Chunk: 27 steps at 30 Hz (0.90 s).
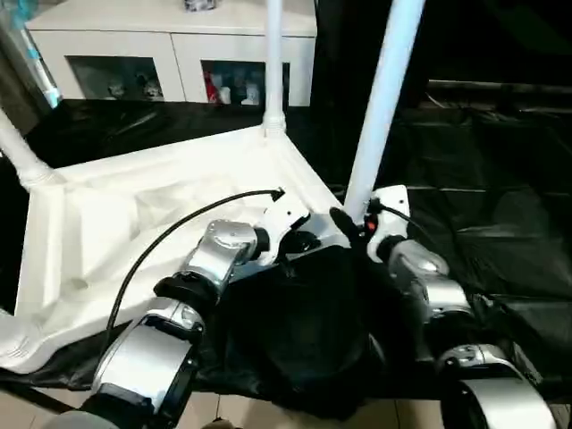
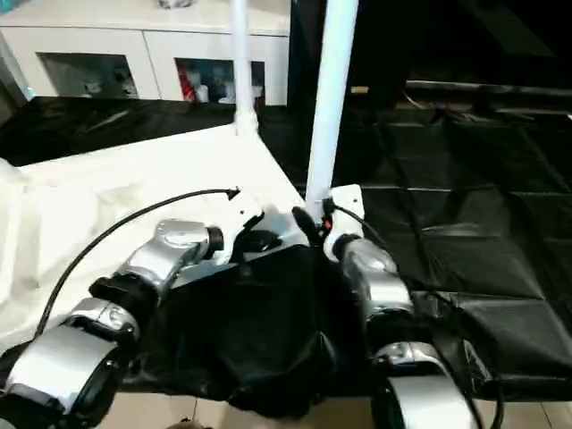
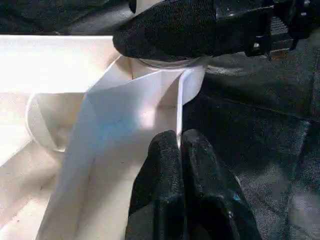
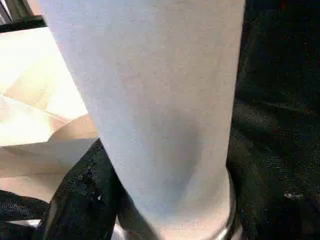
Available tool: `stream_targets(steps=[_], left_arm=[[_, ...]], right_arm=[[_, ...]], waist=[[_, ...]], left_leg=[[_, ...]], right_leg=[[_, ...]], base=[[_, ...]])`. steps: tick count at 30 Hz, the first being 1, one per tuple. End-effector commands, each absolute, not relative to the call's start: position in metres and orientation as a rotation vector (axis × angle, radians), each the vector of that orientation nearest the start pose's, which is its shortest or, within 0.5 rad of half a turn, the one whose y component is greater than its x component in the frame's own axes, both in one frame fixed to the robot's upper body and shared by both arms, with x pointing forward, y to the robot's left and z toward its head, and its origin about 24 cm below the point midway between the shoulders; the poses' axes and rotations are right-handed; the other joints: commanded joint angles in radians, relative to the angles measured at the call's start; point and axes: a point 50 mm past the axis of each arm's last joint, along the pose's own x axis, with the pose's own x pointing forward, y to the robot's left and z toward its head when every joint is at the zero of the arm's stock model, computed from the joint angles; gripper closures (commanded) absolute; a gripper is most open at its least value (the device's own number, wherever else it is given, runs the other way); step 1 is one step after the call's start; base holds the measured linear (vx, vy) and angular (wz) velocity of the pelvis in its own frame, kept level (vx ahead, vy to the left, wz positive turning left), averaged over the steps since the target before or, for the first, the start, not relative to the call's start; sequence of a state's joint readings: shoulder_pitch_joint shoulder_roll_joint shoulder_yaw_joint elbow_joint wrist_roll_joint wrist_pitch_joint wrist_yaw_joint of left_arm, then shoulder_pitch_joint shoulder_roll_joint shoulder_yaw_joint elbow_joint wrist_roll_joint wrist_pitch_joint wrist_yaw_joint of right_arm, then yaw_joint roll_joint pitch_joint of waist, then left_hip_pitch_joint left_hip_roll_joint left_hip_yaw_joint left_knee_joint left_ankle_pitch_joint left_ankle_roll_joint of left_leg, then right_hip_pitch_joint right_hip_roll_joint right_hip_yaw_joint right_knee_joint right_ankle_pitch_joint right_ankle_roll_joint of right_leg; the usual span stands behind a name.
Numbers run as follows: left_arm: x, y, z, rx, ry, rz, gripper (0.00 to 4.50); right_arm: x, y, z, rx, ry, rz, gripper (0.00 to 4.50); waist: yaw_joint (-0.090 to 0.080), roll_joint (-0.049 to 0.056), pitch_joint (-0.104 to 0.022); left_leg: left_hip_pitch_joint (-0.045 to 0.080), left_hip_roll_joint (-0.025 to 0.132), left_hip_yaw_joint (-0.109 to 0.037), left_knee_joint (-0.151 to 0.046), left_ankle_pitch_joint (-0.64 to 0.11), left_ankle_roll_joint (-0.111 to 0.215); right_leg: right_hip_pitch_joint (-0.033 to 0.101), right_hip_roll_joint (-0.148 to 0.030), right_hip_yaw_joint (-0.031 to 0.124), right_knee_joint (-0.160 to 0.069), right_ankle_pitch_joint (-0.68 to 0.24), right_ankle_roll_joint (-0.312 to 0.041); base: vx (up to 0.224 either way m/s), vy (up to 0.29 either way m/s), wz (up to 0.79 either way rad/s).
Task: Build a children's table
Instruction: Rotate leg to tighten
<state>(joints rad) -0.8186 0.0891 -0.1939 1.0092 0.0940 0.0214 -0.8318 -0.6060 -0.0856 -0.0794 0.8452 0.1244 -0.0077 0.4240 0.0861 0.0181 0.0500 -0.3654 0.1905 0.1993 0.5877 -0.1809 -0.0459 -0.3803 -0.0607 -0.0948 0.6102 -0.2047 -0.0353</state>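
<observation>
The white tabletop (image 1: 134, 214) lies upside down on a black cloth, ribbed side up. White legs stand in its corner sockets: one at the far corner (image 1: 273, 63), one at the left (image 1: 18, 147), and one at the near right corner (image 1: 384, 98). My right gripper (image 1: 350, 223) is closed around the base of that near right leg (image 4: 160, 115), just above its socket; one of its fingers (image 3: 170, 27) presses against the tube. My left gripper (image 3: 180, 145) is shut on the thin raised rim (image 3: 178, 100) of the tabletop beside that same corner.
A white cabinet with glass doors (image 1: 170, 54) stands behind the table. Black cloth (image 1: 483, 179) covers the work surface to the right, and a bunched black fabric (image 1: 295, 340) lies between my forearms. A cable (image 1: 170, 232) loops over my left arm.
</observation>
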Motion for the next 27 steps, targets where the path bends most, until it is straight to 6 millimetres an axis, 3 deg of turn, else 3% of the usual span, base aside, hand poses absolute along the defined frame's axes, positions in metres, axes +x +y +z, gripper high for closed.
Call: stream_targets(steps=[1,4,6,11,20,27], left_arm=[[0.353,0.051,0.058,0.308,0.309,-1.103,4.50],[0.351,0.057,0.057,0.329,0.307,-1.155,4.50],[0.349,0.064,0.056,0.335,0.316,-1.181,4.50],[0.342,0.081,0.055,0.341,0.318,-1.295,4.50],[0.329,0.101,0.054,0.312,0.366,-1.462,4.50],[0.324,0.104,0.053,0.316,0.382,-1.496,4.50]], right_arm=[[0.332,-0.084,0.013,0.137,0.311,0.666,1.21],[0.332,-0.091,0.018,0.103,0.295,0.736,0.96],[0.330,-0.095,0.021,0.085,0.287,0.822,0.96],[0.318,-0.115,0.026,0.021,0.292,1.020,0.96],[0.307,-0.141,0.035,-0.008,0.313,1.210,0.96],[0.303,-0.139,0.034,-0.003,0.332,1.256,1.66]], waist=[[-0.004,-0.006,-0.056],[-0.003,-0.005,-0.057],[-0.001,-0.007,-0.060],[0.006,-0.010,-0.060],[0.010,-0.010,-0.058],[0.015,-0.012,-0.057]], left_leg=[[0.014,0.055,-0.031,-0.068,-0.195,0.052],[0.013,0.056,-0.032,-0.068,-0.196,0.055],[0.008,0.055,-0.030,-0.065,-0.169,0.075],[0.006,0.060,-0.028,-0.062,-0.152,0.097],[0.009,0.064,-0.028,-0.065,-0.173,0.081],[0.010,0.063,-0.027,-0.066,-0.166,0.073]], right_leg=[[0.040,-0.109,0.067,-0.095,-0.243,-0.179],[0.041,-0.110,0.067,-0.094,-0.238,-0.180],[0.045,-0.106,0.065,-0.086,-0.179,-0.188],[0.047,-0.108,0.064,-0.081,-0.155,-0.200],[0.040,-0.109,0.065,-0.085,-0.212,-0.202],[0.040,-0.108,0.065,-0.082,-0.198,-0.207]], base=[[0.000,0.000,0.00],[0.000,0.000,0.00],[0.000,0.000,0.00],[0.000,0.000,0.00],[0.000,0.000,0.00],[0.000,0.000,0.00]])
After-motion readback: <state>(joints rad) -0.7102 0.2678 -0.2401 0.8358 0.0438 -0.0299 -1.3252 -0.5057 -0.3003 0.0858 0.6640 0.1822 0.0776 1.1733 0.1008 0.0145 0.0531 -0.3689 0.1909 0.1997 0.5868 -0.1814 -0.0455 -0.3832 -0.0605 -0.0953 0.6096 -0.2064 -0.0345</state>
